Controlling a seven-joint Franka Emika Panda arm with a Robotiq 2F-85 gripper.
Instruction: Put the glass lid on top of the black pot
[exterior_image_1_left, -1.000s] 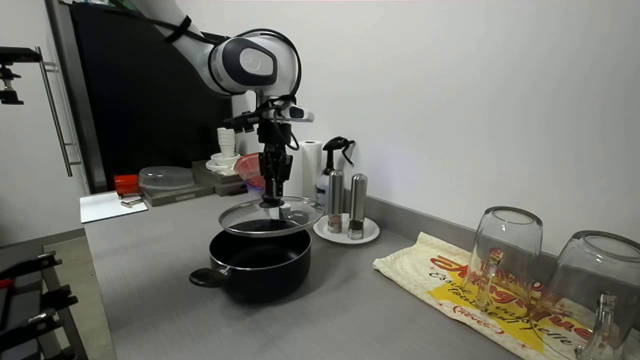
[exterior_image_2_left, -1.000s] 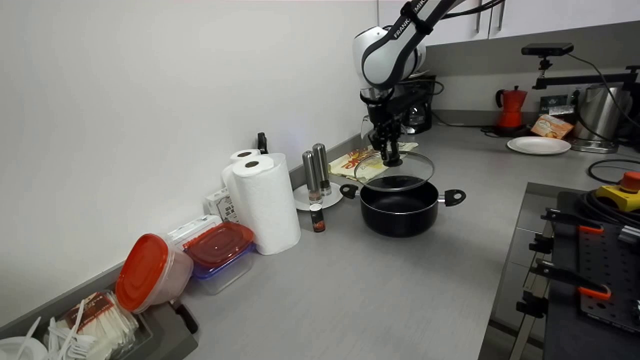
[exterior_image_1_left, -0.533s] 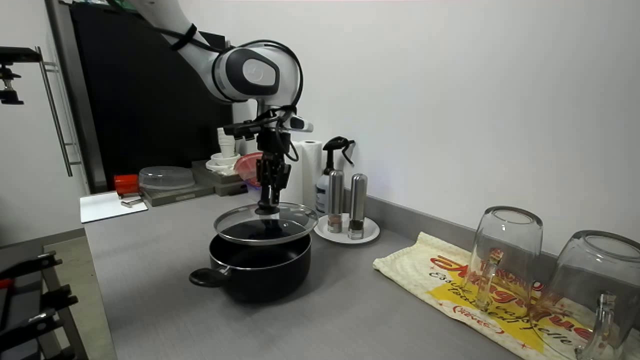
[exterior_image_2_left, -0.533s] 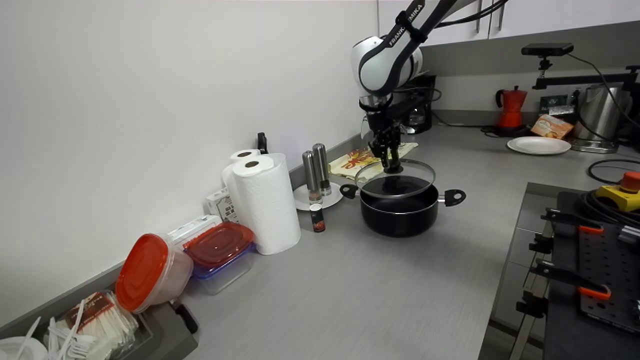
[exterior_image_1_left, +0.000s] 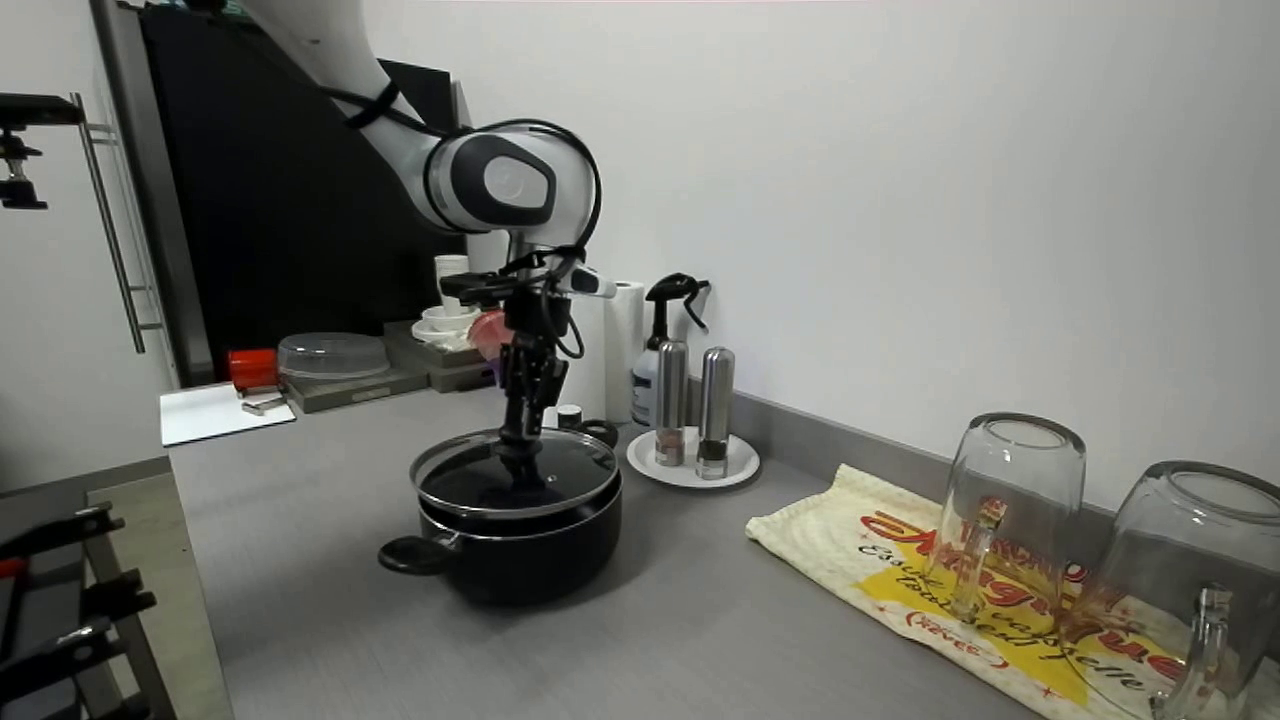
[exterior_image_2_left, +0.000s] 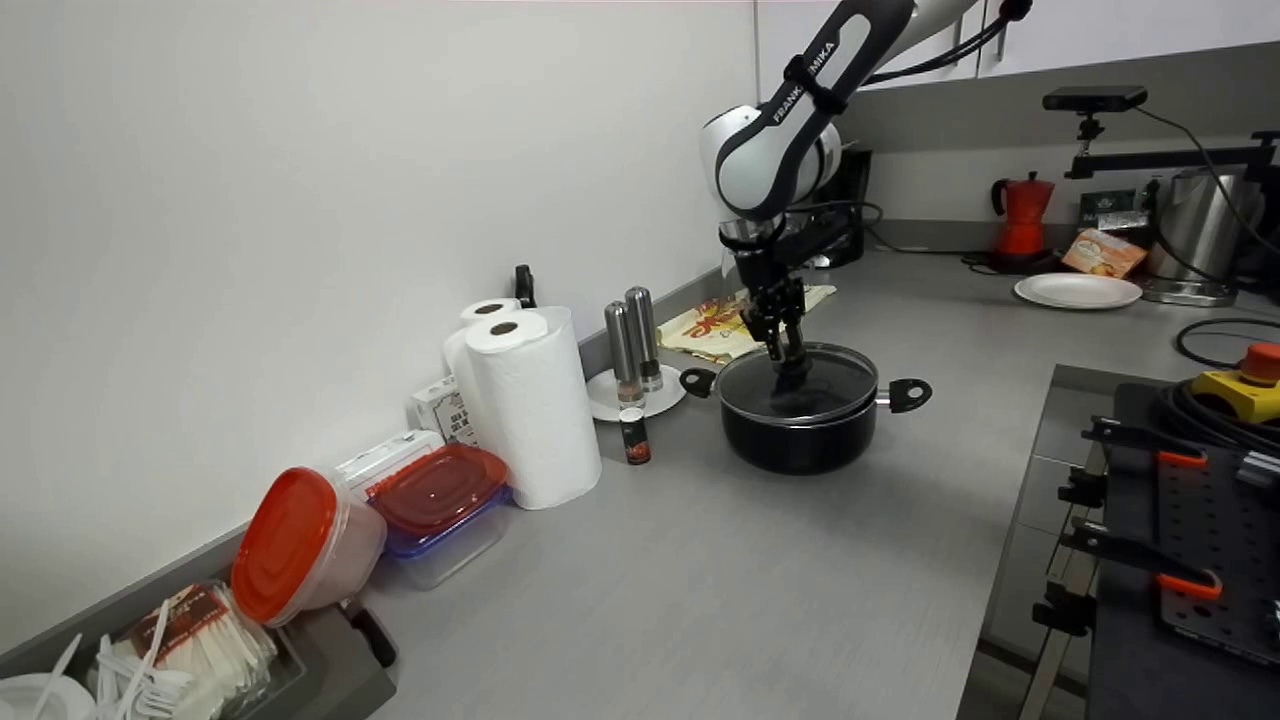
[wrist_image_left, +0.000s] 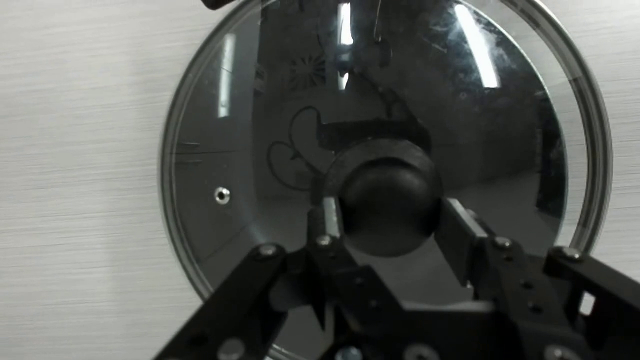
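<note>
Right over the black pot (exterior_image_2_left: 798, 446), the glass lid (exterior_image_2_left: 818, 397) is markedly lower than a second ago, its knob (wrist_image_left: 389, 202) pinched between the jaws. Whether its edge touches the pot yet I cannot tell, but only seating and release seem left.

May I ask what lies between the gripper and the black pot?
The glass lid, over the black pot in both exterior views; in the wrist view, the gripper holds it by its knob.
</note>
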